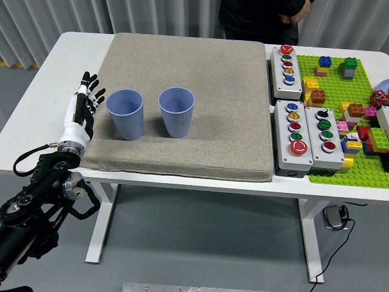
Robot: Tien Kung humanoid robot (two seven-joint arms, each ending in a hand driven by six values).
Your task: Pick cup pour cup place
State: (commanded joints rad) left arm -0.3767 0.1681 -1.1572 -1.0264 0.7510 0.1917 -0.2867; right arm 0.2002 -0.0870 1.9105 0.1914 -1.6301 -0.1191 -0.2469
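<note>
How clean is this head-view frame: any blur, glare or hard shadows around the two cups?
Head view: sharp throughout, no motion blur; the left cup and right cup cast soft shadows to their left on the grey mat; the white table is bright but not blown out; the left hand reads clearly, fingers spread.

left cup (126, 114): pale blue, ribbed plastic, upright, mouth open upward; stands on the grey mat near its left edge.
right cup (177, 112): same colour and make, upright; stands on the mat just beside the left cup, not touching it.
contents: cannot tell for either cup.
</note>
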